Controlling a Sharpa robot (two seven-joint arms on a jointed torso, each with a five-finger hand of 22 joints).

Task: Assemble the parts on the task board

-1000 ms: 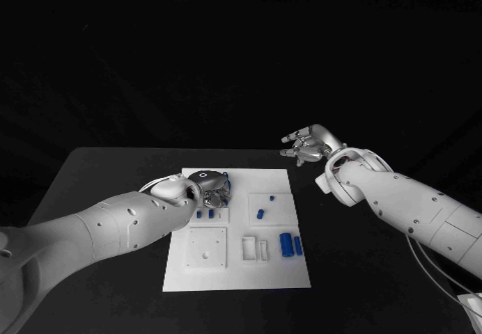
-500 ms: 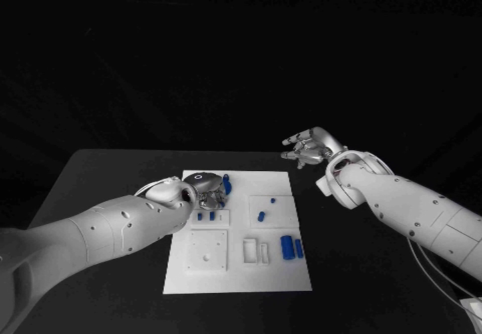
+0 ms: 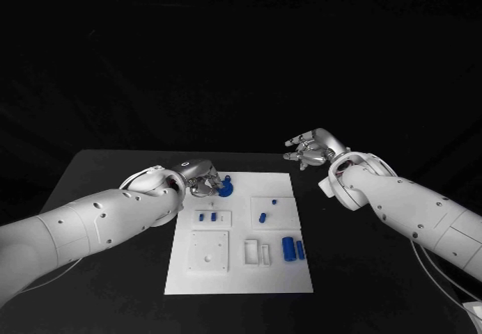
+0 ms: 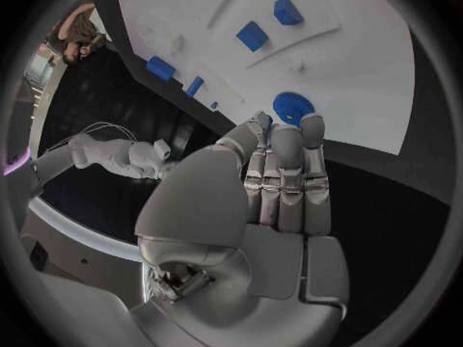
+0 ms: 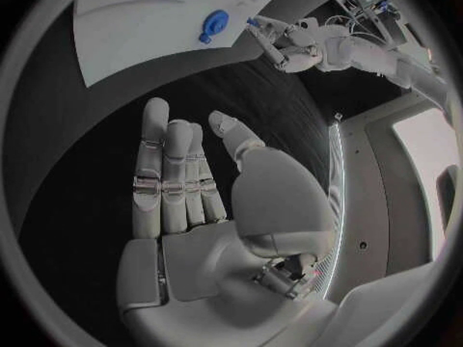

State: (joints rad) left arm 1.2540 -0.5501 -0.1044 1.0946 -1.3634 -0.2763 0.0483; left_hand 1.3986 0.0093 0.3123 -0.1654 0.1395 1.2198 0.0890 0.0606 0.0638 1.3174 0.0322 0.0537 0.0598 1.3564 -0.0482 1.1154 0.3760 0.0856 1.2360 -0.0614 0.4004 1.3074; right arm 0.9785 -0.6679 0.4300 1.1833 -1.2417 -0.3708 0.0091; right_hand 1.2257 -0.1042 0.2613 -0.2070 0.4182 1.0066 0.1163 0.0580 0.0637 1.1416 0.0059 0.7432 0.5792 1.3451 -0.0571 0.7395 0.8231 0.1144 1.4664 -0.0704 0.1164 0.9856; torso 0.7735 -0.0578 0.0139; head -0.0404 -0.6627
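Note:
The white task board (image 3: 241, 275) lies mid-table. A blue gear (image 3: 225, 188) sits near its far left corner. My left hand (image 3: 200, 178) hovers just left of the gear, over the board's far edge, and holds a small blue piece. In the left wrist view its fingers (image 4: 288, 170) are bent toward the thumb, with the gear (image 4: 288, 106) just past the fingertips and not touched. My right hand (image 3: 311, 149) is raised off the board's far right corner, fingers spread and empty; the right wrist view shows its bare palm (image 5: 193, 231) facing the board (image 5: 126, 23).
Two small blue pieces (image 3: 206, 217) stand in a left recess, two more (image 3: 263, 216) in a middle square, and two blue cylinders (image 3: 291, 247) lie at the right. A white square plate (image 3: 208, 250) and slots (image 3: 256, 252) sit nearer the front. Black table (image 3: 100, 181) surrounds the board.
My left hand has drawn back from over the board toward its far left corner, uncovering the blue gear lying on the board. The right hand has barely moved.

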